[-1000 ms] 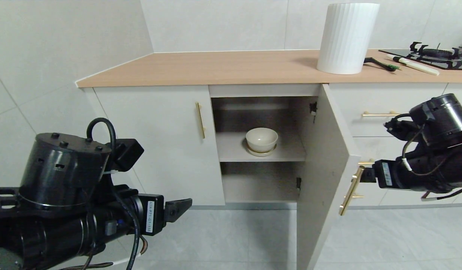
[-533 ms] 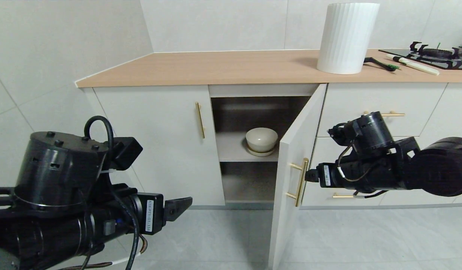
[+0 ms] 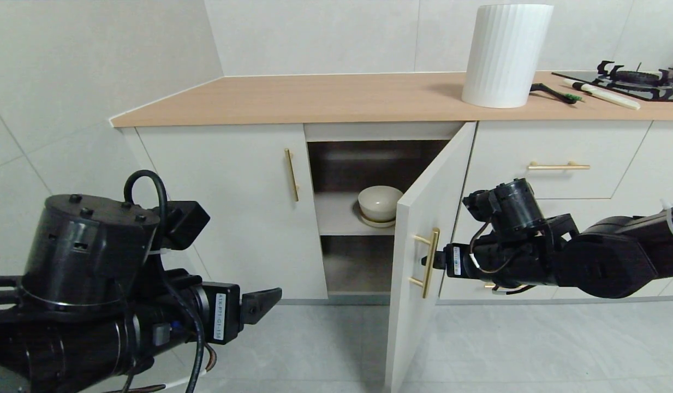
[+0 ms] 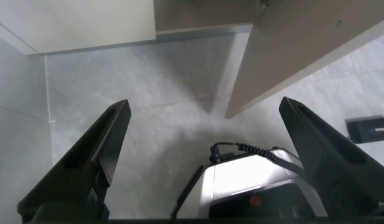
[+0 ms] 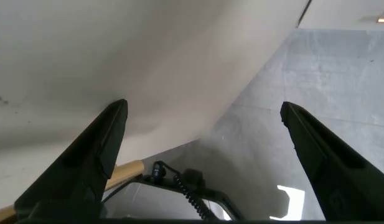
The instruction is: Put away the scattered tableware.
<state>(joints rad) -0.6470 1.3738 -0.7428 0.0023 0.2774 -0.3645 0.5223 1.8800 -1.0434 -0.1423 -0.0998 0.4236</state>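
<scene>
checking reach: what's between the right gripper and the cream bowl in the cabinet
Head view: the half-open white cabinet door stands between right gripper and cream ceramic bowl.

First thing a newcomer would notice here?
The half-open cabinet door mid-frame, with the right gripper, open, at its gold handle. Behind it, a pale bowl sits on a plate on the upper shelf. A tall white ribbed cylinder stands on the counter above.

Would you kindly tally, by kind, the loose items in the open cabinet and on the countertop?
Bowl: 1
Saucer: 1
White ribbed canister: 1
Utensils: 2 (black-handled utensil, white-handled utensil)
Total: 5
</scene>
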